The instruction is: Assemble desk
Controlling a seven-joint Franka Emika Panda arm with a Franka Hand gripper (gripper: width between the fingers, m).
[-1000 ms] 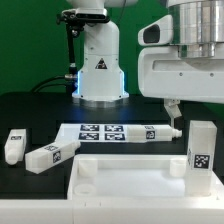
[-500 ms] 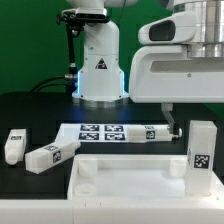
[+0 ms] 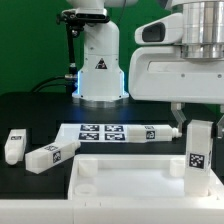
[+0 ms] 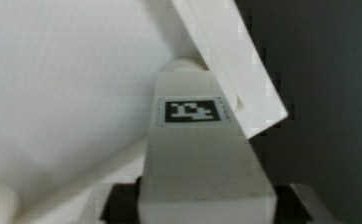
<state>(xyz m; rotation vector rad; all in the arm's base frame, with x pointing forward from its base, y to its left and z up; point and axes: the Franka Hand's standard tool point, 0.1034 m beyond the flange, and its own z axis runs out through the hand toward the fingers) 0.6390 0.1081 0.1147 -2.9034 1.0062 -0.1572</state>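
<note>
The white desk top (image 3: 130, 164) lies at the front, rim up. One white tagged leg (image 3: 200, 152) stands upright at its corner on the exterior view's right. My gripper (image 3: 194, 119) is lowered over the top of this leg, one finger (image 3: 178, 115) showing just beside it. In the wrist view the leg (image 4: 204, 140) fills the space between my fingers; the gripper (image 4: 208, 205) is closed on it. The desk top's floor (image 4: 62, 80) and rim (image 4: 213, 40) lie beyond.
Two loose legs (image 3: 13, 145) (image 3: 50, 155) lie on the black table at the exterior view's left. Another leg (image 3: 158, 133) lies along the marker board (image 3: 100, 129). The white robot base (image 3: 100, 60) stands behind.
My gripper has closed on the upright leg. The leg has turned and shifted slightly; the other parts have not moved.
</note>
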